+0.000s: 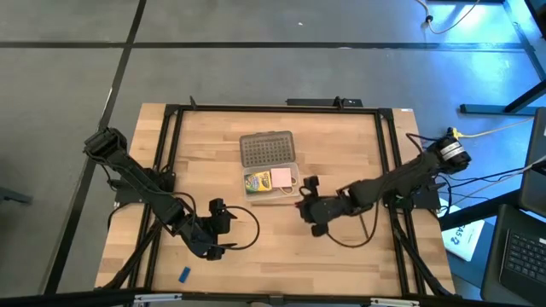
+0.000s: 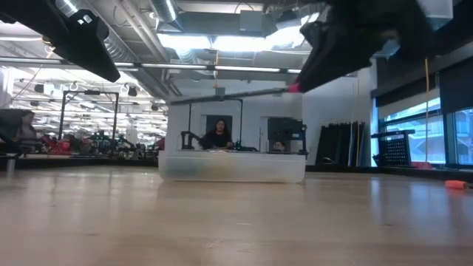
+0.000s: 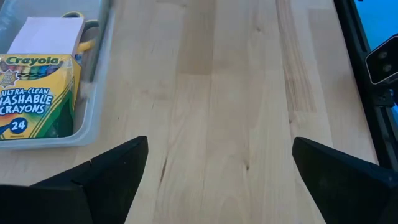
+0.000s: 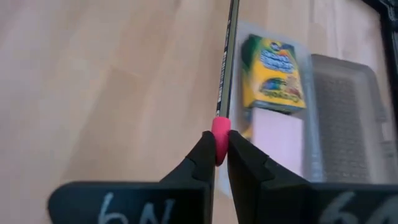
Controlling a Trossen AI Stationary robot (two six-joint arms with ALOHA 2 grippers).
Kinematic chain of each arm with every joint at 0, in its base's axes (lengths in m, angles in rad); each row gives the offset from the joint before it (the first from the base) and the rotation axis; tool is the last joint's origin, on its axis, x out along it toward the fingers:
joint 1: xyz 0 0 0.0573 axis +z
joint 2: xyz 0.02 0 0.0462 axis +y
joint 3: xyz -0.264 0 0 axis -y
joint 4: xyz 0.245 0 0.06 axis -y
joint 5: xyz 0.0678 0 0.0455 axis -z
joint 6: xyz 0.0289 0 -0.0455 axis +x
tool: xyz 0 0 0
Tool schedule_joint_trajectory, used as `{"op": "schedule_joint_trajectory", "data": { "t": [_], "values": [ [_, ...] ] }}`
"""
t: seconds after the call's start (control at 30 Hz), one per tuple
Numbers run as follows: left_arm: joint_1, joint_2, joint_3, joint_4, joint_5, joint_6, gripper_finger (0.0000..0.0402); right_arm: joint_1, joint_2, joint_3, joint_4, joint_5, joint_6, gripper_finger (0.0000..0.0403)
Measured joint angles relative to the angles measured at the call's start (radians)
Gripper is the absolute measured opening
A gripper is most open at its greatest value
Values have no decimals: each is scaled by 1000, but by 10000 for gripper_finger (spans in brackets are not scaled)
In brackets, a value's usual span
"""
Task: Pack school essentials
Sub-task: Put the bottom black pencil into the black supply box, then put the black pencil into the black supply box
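I have the right gripper (image 4: 219, 149) pinched on a pencil (image 4: 226, 74) by its pink eraser end, so the shaft points at the clear case (image 1: 281, 196) at frame centre (crayon box (image 4: 273, 74) already inside). My left gripper (image 3: 214, 168) waits lower left, fingers spread wide and empty.

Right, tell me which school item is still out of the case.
The tiny blue eraser, alone on the table's near left corner. The crayon box and pink notepad lie in the case; the pencil is in the right gripper.

Matt wood table (image 1: 341, 153), clear plastic case (image 3: 93, 118)
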Motion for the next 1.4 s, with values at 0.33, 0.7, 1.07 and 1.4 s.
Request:
{"op": "schedule_joint_trajectory", "data": {
  "t": [0.33,0.7,1.07,1.4],
  "values": [
    [0,0,0,9,0,-24,395,-125,38,0,-17,-60,-106,32],
    [0,0,0,8,-27,-26,395,-184,129,0,6,-147,-130,33],
    [0,0,0,6,-28,-26,395,-200,147,0,9,-157,-132,34],
    [0,0,0,7,-28,-26,395,-200,147,0,9,-149,-139,106]
  ]
}}
